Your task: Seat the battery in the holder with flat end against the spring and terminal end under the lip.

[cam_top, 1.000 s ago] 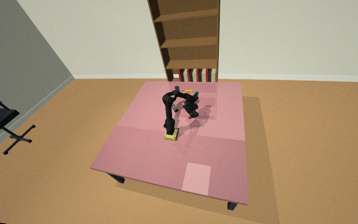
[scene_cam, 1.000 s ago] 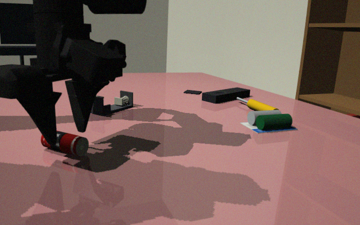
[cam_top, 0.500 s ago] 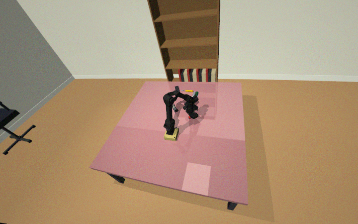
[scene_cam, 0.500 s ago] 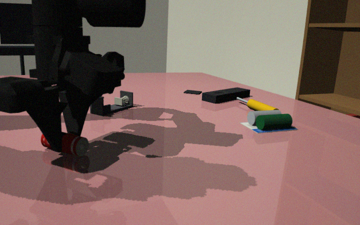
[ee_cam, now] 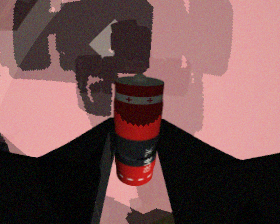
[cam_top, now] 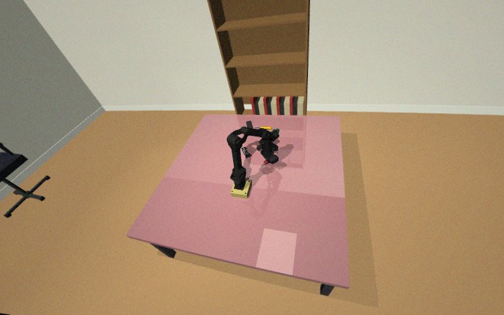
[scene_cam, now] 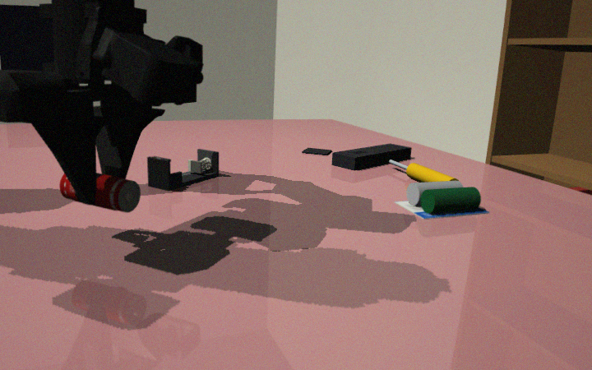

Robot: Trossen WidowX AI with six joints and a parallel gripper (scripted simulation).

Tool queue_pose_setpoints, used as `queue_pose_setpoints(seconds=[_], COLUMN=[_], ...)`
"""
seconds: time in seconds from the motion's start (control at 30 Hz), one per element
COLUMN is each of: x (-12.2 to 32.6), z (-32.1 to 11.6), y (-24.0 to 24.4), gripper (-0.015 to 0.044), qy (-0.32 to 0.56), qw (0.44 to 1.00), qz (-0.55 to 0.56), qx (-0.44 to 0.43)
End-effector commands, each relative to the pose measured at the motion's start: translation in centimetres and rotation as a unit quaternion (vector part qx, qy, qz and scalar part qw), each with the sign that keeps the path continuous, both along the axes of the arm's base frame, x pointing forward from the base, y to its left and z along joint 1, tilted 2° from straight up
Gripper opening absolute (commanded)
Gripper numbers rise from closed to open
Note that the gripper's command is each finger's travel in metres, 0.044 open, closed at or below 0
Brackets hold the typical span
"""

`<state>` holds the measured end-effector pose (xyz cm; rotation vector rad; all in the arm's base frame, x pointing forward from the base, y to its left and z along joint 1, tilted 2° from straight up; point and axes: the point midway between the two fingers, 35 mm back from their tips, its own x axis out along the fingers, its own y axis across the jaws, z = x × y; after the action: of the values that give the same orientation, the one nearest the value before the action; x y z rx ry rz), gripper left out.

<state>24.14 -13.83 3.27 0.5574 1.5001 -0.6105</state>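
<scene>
My gripper (scene_cam: 102, 187) (ee_cam: 136, 125) is shut on the red battery (cam_top: 266, 162) (scene_cam: 104, 195) (ee_cam: 136, 125), with a finger on each side of its middle. The battery lies roughly level and hangs above the table, apart from its reflection. In the wrist view its upper end shows a small raised terminal. The black holder (cam_top: 247, 153) (scene_cam: 159, 173) stands on the table behind the battery in the exterior view, apart from it. It has an upright wall at each end, and the pale coiled spring (scene_cam: 205, 164) is at its right wall. No battery is in the holder. The wrist view does not show the holder.
On the pink table (cam_top: 206, 211) (scene_cam: 358, 335) are a black box (cam_top: 249, 124) (scene_cam: 372, 156), a thin black piece (scene_cam: 316, 150) and a yellow-handled screwdriver (cam_top: 266, 127) (scene_cam: 432, 173). A grey cylinder (scene_cam: 413, 194) and a green cylinder (scene_cam: 455, 200) lie on a blue-and-white card.
</scene>
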Motion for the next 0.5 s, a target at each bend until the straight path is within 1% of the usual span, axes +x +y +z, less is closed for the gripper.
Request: queue_pose_setpoints(seconds=[0.0,0.1,0.47], x=[0.1,0.7,4.4], z=[1.1,1.2,1.9], y=[0.0,0.6,4.8], gripper=[0.0088,0.0088,0.0088], qy=[-0.005,-0.008,-0.024], qw=[1.000,1.000,0.979], qz=[-0.002,-0.024,-0.200], qx=[-0.002,-0.002,-0.004])
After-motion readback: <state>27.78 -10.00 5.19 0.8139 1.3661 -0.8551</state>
